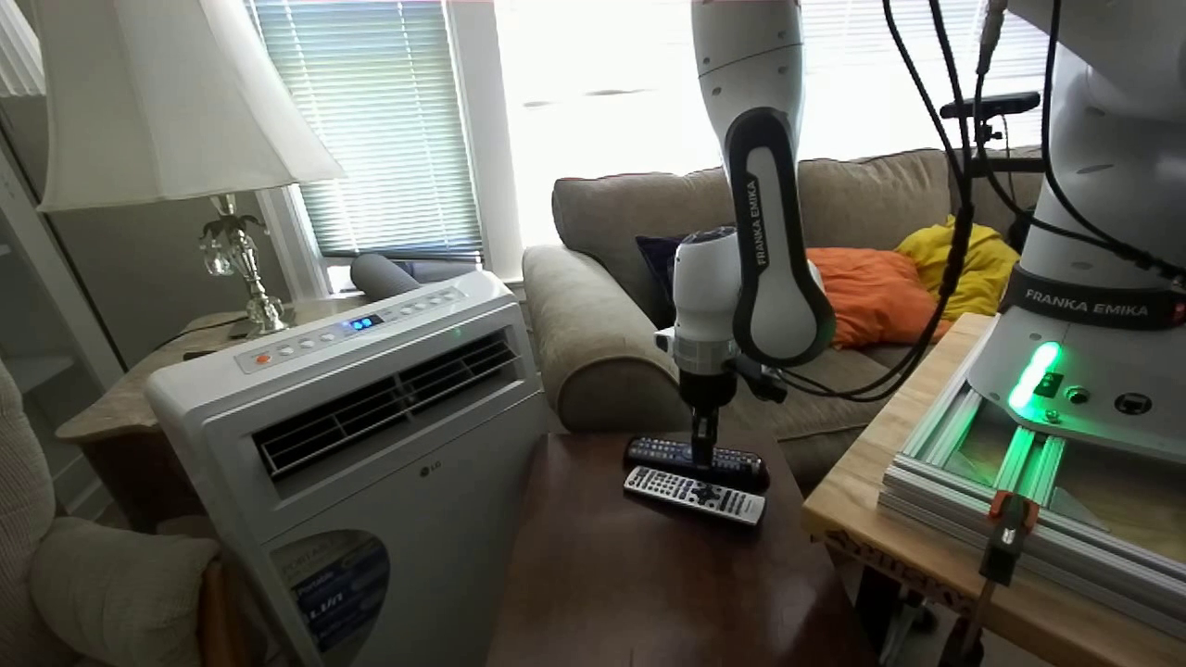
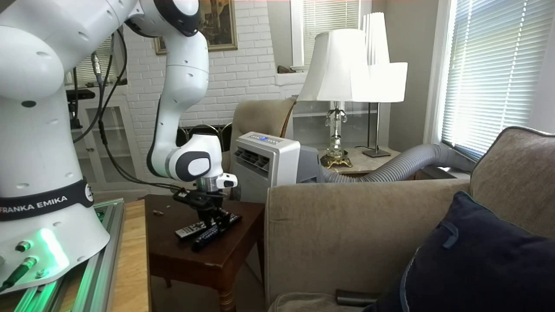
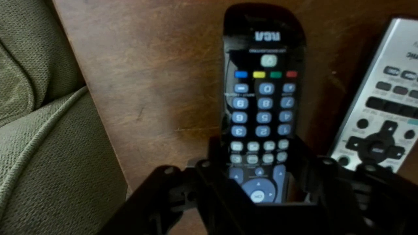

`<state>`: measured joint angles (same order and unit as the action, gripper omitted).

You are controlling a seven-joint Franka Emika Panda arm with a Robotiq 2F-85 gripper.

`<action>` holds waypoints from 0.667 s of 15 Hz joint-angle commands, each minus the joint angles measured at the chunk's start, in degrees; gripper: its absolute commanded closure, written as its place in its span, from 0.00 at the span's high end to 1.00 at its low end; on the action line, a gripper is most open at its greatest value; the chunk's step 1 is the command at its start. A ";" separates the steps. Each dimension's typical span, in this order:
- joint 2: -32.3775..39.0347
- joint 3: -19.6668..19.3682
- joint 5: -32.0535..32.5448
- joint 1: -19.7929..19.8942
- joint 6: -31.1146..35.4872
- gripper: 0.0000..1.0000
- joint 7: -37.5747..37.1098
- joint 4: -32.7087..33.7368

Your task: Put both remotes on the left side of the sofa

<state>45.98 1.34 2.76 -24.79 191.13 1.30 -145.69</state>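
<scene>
Gripper [image 3: 257,150] is clamping black remote [image 3: 264,81] across its narrow width, hugging 2 long sides, presumably for secure lifting. Black remote is lying on wooden table [image 3: 147,81] beside sofa [image 3: 65,163]; silver remote [image 3: 378,117] is sitting near, leaving clearance.

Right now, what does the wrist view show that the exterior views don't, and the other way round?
Only the wrist view: legible RCA lettering and number keys on the black remote, upside down in that picture.

Only the exterior views: both show the white air conditioner, a lamp and window blinds; an orange cushion and a yellow cushion appear in an exterior view.

Shared: the black remote and silver remote on the wooden table, the gripper at the black one, and part of the sofa.
</scene>
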 commanded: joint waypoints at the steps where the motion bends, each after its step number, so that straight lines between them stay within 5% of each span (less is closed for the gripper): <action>1: -2.74 0.58 -0.55 0.96 0.37 0.28 0.33 -2.67; 10: -19.07 -0.84 1.18 9.79 -6.49 0.28 2.32 -11.91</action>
<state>35.62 0.70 2.80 -19.44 188.20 1.73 -152.82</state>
